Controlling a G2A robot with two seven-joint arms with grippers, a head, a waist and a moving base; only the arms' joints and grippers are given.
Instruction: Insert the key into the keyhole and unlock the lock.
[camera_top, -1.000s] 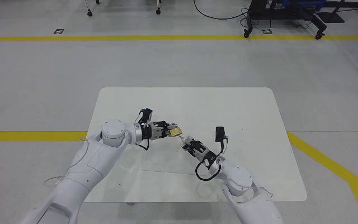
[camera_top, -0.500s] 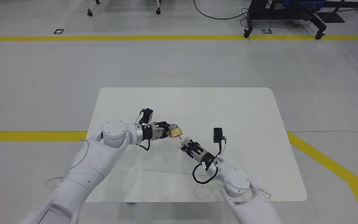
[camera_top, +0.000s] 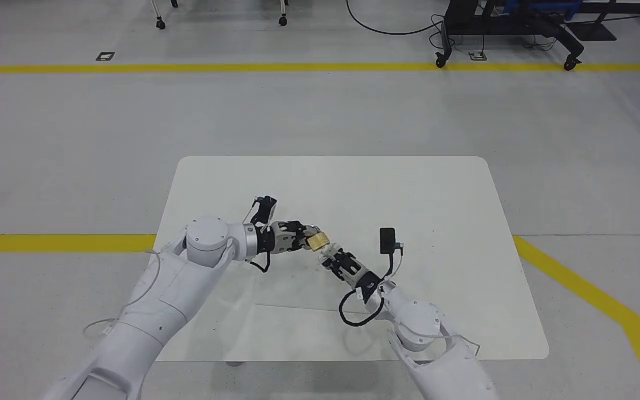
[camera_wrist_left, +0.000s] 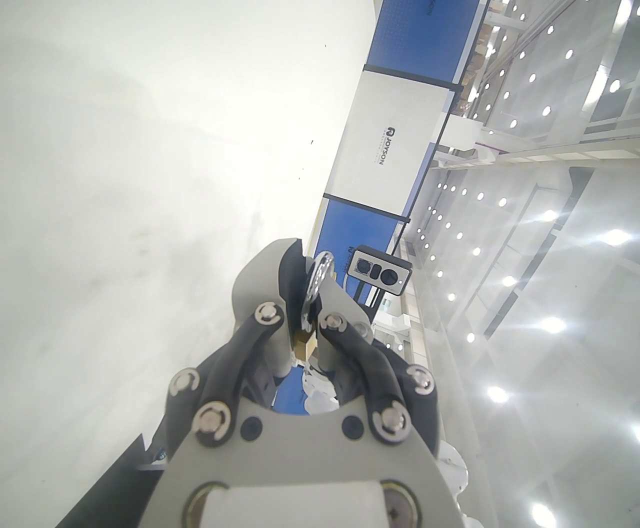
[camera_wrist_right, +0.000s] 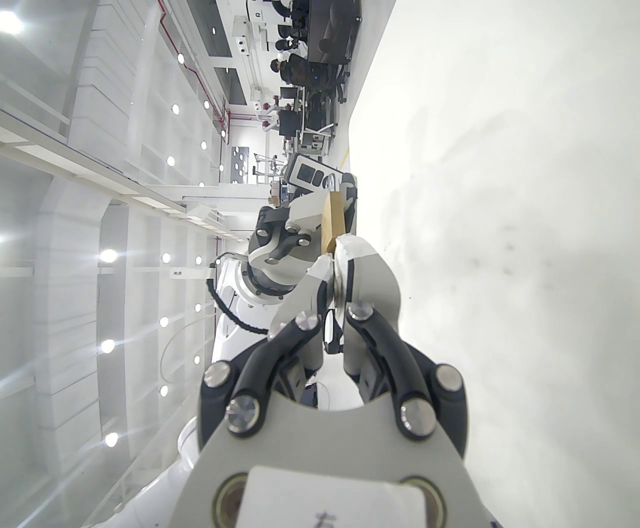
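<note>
Two grippers are brought together above the middle of the white table (camera_top: 430, 200), well clear of its edges. The left gripper (camera_top: 300, 237) is clamped on the brass padlock (camera_top: 317, 240). In the left wrist view the silver shackle (camera_wrist_left: 320, 272) is pinched between the two fingers, and most of the brass body is covered by them. The padlock is carried off the table surface, with its body turned toward the right arm.

The right gripper (camera_top: 331, 259) is closed on the key (camera_wrist_right: 339, 290), of which a narrow metal part is seen between the finger pads. A dark ring (camera_wrist_right: 327, 331) hangs behind the pads. The tips of the right gripper are placed just beside the end face of the padlock. The key blade and the keyhole are hidden by the fingers, so it cannot be told whether the key is inserted.

On the floor beyond the table, a yellow line (camera_top: 300, 68) is marked. A dark wheeled cart (camera_top: 520, 20) is parked behind that line.
</note>
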